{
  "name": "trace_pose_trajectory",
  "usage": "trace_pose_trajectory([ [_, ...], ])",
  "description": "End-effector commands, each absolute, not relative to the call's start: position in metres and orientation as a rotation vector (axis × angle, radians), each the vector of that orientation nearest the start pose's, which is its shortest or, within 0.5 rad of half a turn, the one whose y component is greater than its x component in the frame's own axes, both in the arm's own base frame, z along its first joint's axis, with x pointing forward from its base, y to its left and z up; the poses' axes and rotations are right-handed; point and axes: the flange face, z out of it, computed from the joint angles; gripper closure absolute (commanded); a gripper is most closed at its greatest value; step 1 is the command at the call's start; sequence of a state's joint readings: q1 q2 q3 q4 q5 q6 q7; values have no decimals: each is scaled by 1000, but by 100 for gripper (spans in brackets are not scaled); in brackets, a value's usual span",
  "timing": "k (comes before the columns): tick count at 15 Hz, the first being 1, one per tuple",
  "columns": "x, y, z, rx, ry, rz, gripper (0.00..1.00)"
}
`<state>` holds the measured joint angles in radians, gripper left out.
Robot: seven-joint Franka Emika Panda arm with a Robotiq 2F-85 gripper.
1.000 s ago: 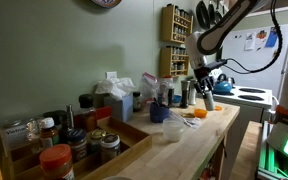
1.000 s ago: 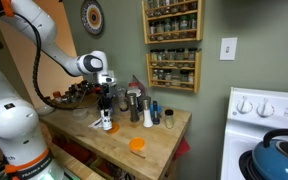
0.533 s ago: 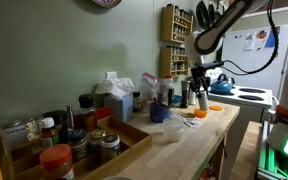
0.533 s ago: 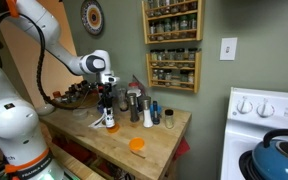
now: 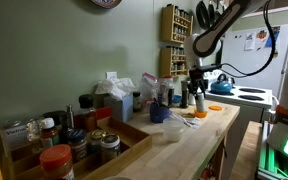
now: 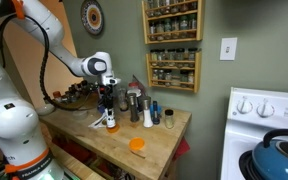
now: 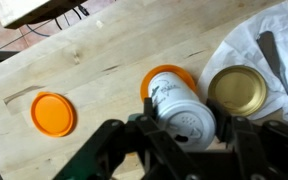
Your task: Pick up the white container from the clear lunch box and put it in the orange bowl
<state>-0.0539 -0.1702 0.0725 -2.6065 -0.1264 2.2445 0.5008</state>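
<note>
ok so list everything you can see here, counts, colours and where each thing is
small white container: one, white, between the gripper's fingers
shallow orange bowl: one, orange, on the wooden counter, under the container
round gold metal lid: one, gold, beside the container
wooden spice racks: two, brown, on the wall, full of jars
blue kettle: one, blue, on the white stove
wooden tray: one, tan, holding jars
gripper: one, dark, around the container
robot arm: one, white
</note>
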Motion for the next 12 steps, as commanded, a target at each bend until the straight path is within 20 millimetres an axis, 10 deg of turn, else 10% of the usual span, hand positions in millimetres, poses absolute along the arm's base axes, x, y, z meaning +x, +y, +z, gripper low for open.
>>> trace_pose_trajectory([
  [1, 411, 0, 291, -3193, 684, 239, 70],
  [4, 411, -4, 287, -3194, 689, 240, 70],
  [5, 410, -6, 287, -3192, 691, 246, 20],
  [12, 400, -6, 338, -3203, 581, 121, 0],
])
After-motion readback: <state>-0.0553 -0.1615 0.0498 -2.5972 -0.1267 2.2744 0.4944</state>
